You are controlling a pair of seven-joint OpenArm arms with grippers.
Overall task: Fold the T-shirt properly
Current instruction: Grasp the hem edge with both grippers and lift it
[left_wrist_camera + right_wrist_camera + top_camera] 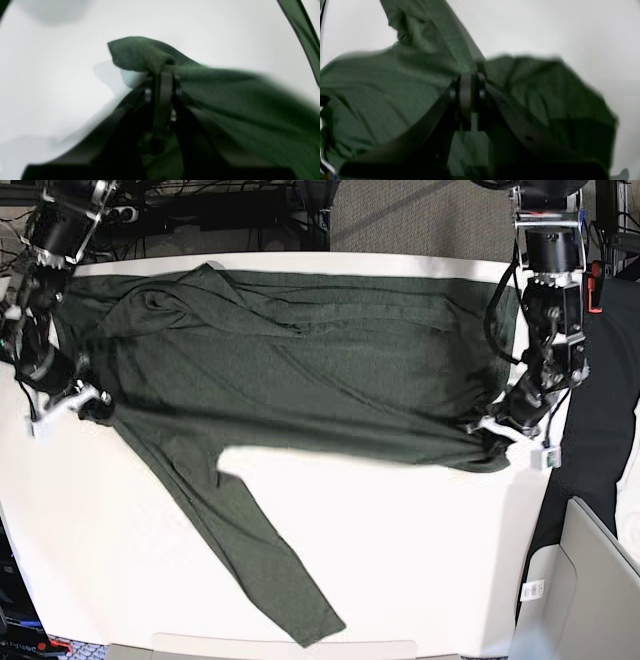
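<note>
White table point(400, 560) fills the base view, and the T-shirt point(300, 370) is spread across its far half, dark olive knit, bunched and creased, one long sleeve point(260, 550) trailing down toward the near edge. We read it as light, thin and floppy: it will sag and drag wherever it isn't held, so hems, corners or cuffs are the places to pinch, not mid-panel. Left gripper point(492, 436), on the base view's right, has jaws closed on a gathered bit of the shirt's lower edge; its wrist view shows cloth pinched between the fingers point(163, 85). Right gripper point(92, 406), opposite side, jaws also closed on fabric at the shirt's edge, cloth draped around both fingers point(466, 92).
</note>
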